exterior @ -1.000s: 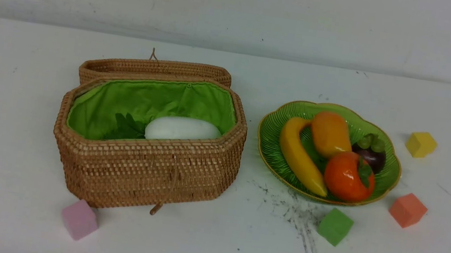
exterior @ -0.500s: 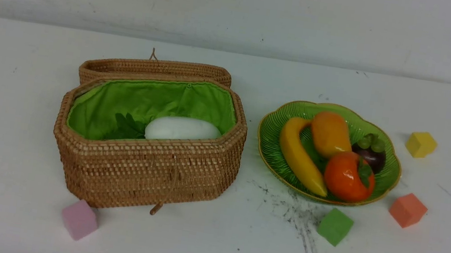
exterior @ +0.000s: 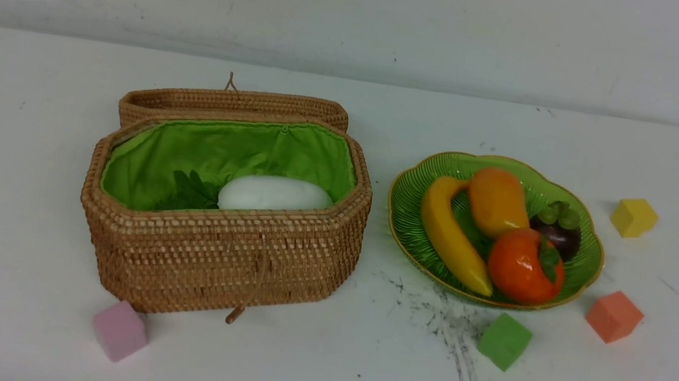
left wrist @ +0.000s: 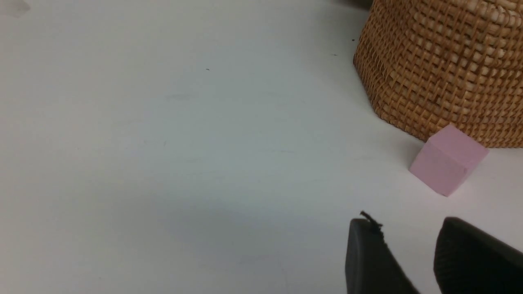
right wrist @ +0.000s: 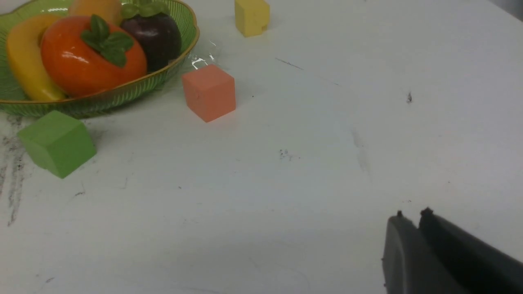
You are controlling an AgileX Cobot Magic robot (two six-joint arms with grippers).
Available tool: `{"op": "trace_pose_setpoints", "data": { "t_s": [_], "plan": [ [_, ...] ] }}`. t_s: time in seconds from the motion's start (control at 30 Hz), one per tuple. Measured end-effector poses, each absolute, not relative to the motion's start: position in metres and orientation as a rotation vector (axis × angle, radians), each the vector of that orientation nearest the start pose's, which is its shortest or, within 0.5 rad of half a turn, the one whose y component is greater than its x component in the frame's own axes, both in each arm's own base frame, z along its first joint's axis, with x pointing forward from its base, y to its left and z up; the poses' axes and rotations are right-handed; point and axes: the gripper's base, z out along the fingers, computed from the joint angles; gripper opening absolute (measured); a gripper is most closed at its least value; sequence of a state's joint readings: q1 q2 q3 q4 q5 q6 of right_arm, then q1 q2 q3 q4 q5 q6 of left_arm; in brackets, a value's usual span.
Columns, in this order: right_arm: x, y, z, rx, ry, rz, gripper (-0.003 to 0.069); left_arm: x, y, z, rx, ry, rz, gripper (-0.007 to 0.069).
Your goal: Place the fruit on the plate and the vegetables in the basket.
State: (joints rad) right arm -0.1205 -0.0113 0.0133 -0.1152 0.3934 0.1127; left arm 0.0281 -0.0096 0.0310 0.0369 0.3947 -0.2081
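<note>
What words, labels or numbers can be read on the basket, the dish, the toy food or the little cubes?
None: no view shows any writing, number or logo.
The basket is plain wicker with plain green cloth inside.
The plate bears only ribs and a gold edge.
The pink cube, green cube, orange cube and yellow cube have blank faces.
The dark smudges on the table are scuffs, not letters.
</note>
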Motion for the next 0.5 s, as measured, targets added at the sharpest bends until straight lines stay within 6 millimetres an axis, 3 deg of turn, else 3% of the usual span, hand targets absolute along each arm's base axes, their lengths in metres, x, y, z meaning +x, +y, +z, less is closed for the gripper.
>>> {"op": "trace_pose_setpoints", "data": {
  "t_s": [0.5],
  "plan": [
    [0.051, -0.0102, 0.1743, 0.149, 1.871, -0.12, 0.0095, 0.052, 0.0028, 0.1679, -0.201, 1.89, -0.086, 0.0239]
  ]
}}
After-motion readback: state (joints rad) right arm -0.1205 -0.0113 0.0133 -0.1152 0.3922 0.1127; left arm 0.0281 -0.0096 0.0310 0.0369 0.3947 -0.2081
